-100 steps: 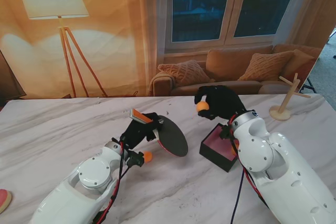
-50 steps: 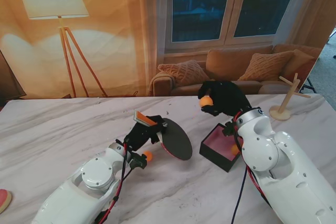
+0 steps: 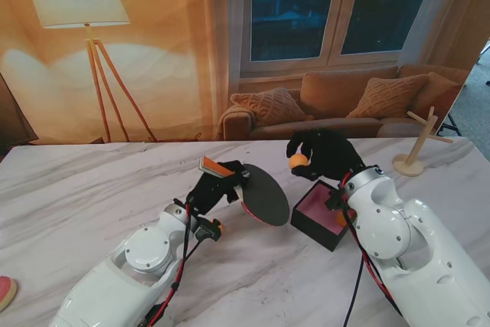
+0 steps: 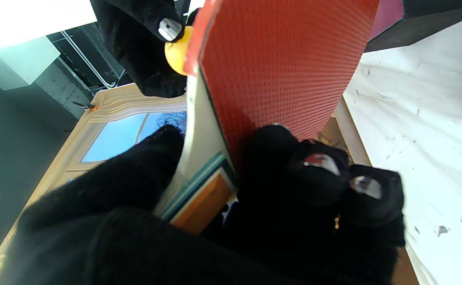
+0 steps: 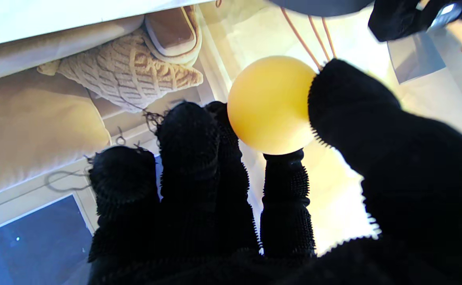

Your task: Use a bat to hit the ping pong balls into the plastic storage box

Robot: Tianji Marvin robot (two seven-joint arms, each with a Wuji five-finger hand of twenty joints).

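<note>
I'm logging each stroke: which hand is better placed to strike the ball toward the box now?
Left. The left hand grips the bat, whose blade sits beside the ball pinched in the right hand above the box.

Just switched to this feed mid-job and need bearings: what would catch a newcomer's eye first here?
The right hand holds an orange ping pong ball up in its fingers, over the far edge of the dark storage box with its pink inside. To its left, the left hand grips a bat, the blade angled toward that ball. Another orange ball shows by the left wrist.
</note>
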